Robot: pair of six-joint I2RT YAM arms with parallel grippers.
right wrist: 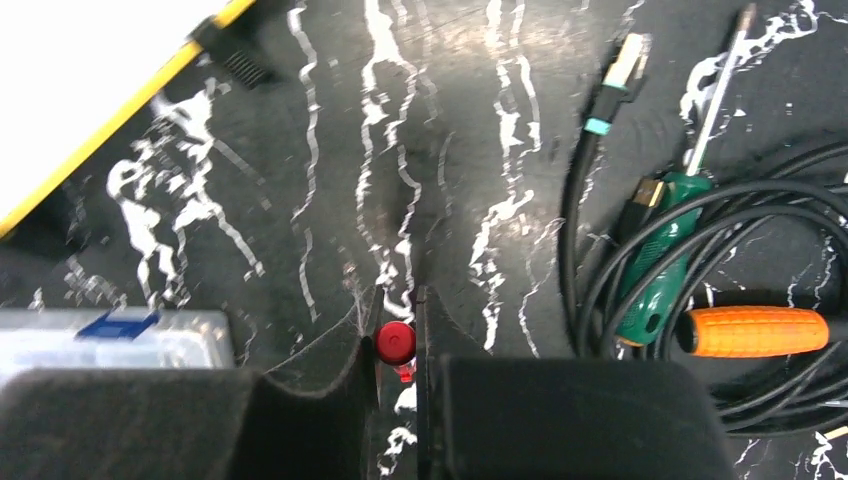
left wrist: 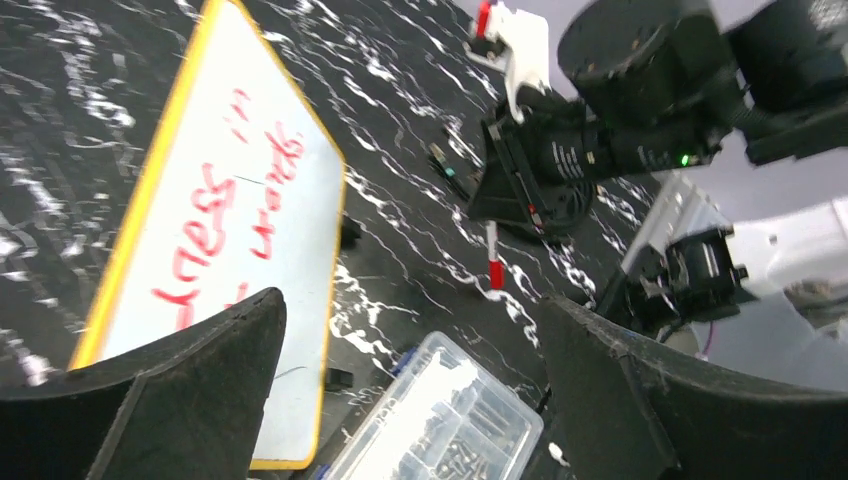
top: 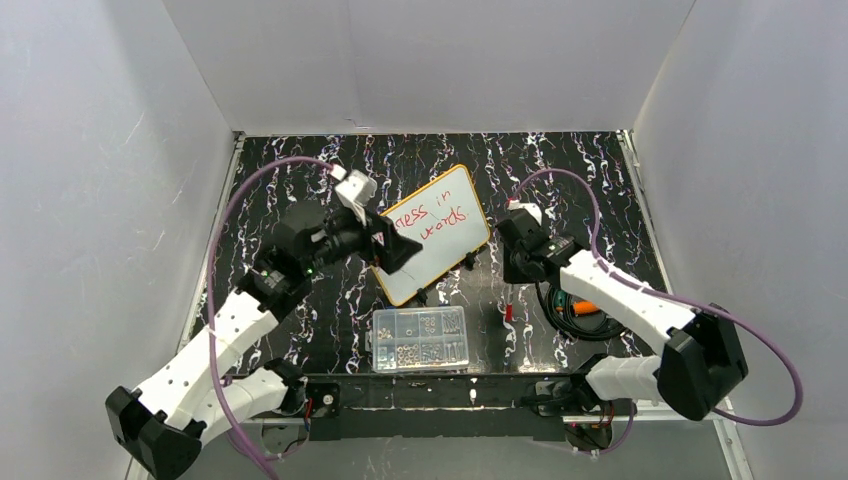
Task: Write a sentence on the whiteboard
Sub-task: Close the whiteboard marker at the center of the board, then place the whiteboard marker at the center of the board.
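Observation:
The whiteboard (top: 440, 238) lies tilted on the dark marbled table, white with an orange-yellow rim. The sentence (top: 430, 220) is in red and reads "...ess in / words" where it shows. Its left end is hidden under my left gripper (top: 396, 252), which is open and empty over the board's left part. In the left wrist view the board (left wrist: 290, 190) and the red text (left wrist: 225, 215) lie by the left finger (left wrist: 190, 380). My right gripper (top: 512, 268) is to the right of the board, shut on a red marker (top: 508, 305) that points down; its red end (right wrist: 396, 343) shows between the fingers.
A clear plastic compartment box (top: 421, 339) of small parts stands near the front, below the board. A coil of black cable (right wrist: 690, 230), a green-handled screwdriver (right wrist: 655, 275) and an orange handle (right wrist: 752, 331) lie at the right. White walls surround the table.

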